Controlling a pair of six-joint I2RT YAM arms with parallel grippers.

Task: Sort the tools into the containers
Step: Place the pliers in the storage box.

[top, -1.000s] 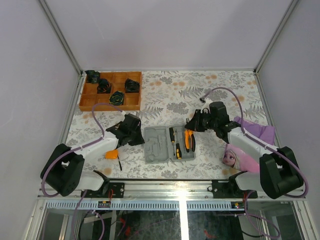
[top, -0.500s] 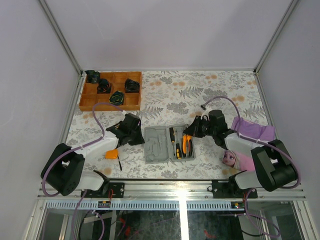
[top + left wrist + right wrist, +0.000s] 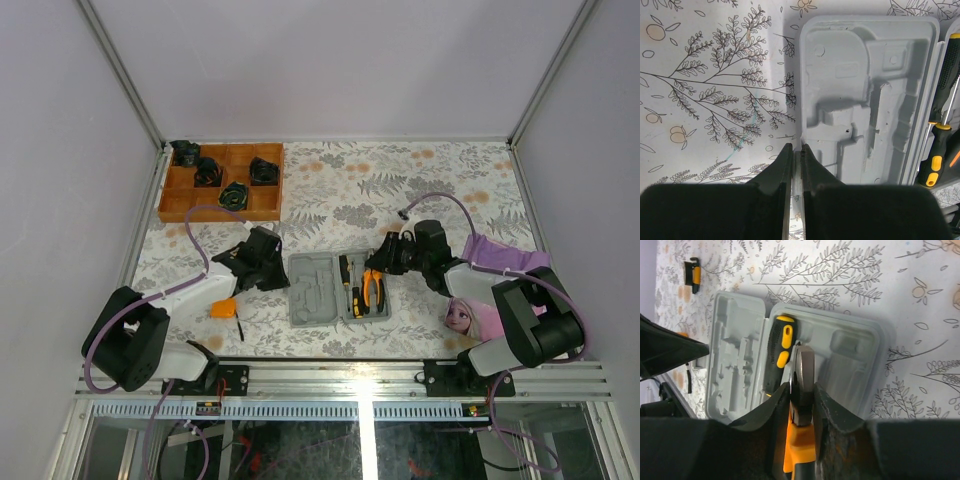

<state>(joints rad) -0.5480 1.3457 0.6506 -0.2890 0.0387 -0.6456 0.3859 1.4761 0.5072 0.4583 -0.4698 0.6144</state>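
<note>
Low and left in the top view, the tape measure and the key lie outside the case. In its right half the pliers may land askew on the screwdriver if let go crooked. The right gripper is narrow and clasps the pliers. The left gripper is closed on the case's left edge.

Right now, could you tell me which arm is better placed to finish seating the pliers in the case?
Right. The right tool holds the pliers over the case, in its right half beside the screwdriver. The left tool is shut on the case's left edge.
</note>
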